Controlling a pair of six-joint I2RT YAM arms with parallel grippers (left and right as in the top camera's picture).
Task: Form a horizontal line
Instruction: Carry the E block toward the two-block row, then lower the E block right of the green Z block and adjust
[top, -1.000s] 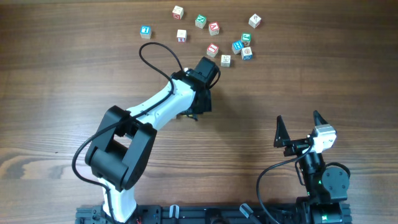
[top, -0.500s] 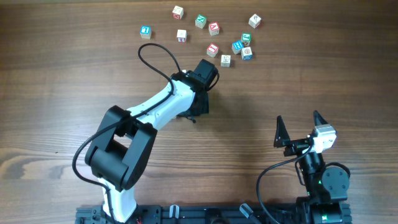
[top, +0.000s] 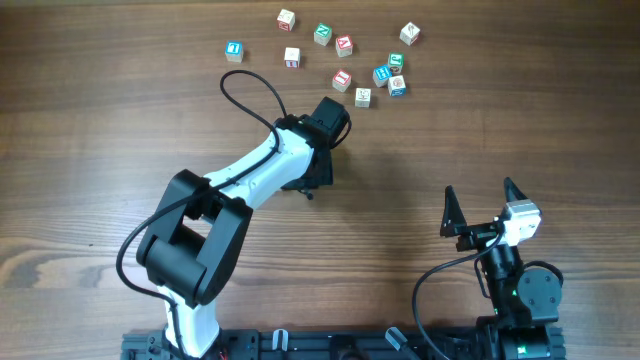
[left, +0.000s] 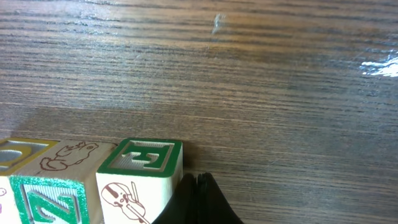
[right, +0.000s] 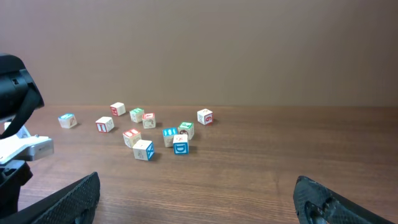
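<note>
Shut, empty left claw (left: 198, 202) has barely shifted beside the lower-left row of pale wooden letter cubes (left: 140, 167), likely unfinished; right claw (top: 479, 190) gapes idle.

- Overhead: high, straight down on the wooden surface (top: 100, 150); left arm (top: 250, 170) and scattered cubes (top: 343, 79) in frame.
- Left wrist: low over the surface, very near a row of letter cubes (left: 146, 165).
- Right wrist: low, facing across to the wall (right: 249, 50); shares scattered cubes, left arm with overhead.
</note>
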